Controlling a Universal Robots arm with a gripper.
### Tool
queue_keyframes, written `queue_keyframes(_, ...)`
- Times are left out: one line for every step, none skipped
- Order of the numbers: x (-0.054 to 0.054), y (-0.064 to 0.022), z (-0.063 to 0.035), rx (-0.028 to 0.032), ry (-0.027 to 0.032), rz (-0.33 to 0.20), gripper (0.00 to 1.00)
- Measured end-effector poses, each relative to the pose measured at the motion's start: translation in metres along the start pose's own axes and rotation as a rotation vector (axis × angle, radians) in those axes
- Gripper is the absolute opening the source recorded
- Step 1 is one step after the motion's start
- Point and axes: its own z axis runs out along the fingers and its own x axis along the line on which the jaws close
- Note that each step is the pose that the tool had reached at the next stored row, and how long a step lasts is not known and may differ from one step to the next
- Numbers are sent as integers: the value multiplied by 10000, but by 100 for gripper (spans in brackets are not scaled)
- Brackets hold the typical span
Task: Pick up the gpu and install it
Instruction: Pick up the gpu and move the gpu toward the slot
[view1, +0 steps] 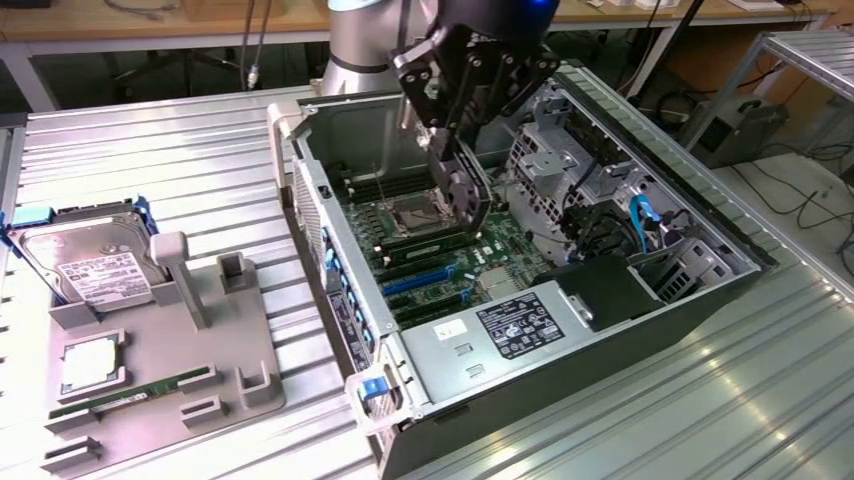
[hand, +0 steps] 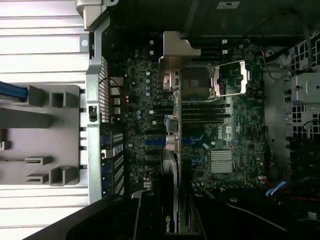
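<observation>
Holding: your pincer (view1: 454, 120) is clamped on the gpu (view1: 461, 190), gripping its top edge.
Where: the gpu hangs inside the open computer case (view1: 587, 400), low over the green board (view1: 514, 242), near the blue slots (view1: 420, 280).
Why upright: you seem to hold it on its edge so the bottom edge points down at the slots.
Look: a thin, long, black card with a silver bracket (hand: 176, 55) at one end.
On the bench (view1: 160, 140): the grey tray (view1: 200, 350) has the hard drive (view1: 87, 270) on it.

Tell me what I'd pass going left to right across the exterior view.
hard drive → tray post → case wall → gpu → blue cable
</observation>
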Motion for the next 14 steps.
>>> queue_keyframes(-46, 1, 16, -1, 7, 0, 26)
queue_keyframes(-99, 2, 36, 0, 19, 1, 26)
queue_keyframes(-145, 3, 55, 0, 31, 3, 26)
queue_keyframes(-211, 5, 83, 1, 47, 4, 26)
queue_keyframes(-255, 7, 102, 1, 56, 5, 26)
queue_keyframes(-343, 11, 140, 1, 70, 6, 26)
queue_keyframes(-405, 16, 166, 3, 77, 6, 26)
queue_keyframes(-458, 22, 189, 5, 83, 6, 26)
queue_keyframes(-517, 31, 215, 8, 88, 8, 26)
queue_keyframes(-564, 41, 236, 11, 91, 8, 26)
queue_keyframes(-598, 68, 265, 17, 93, 8, 26)
queue_keyframes(-606, 102, 290, 32, 92, 9, 26)
queue_keyframes(-606, 130, 313, 50, 93, 8, 26)
queue_keyframes(-606, 145, 333, 55, 93, 7, 26)
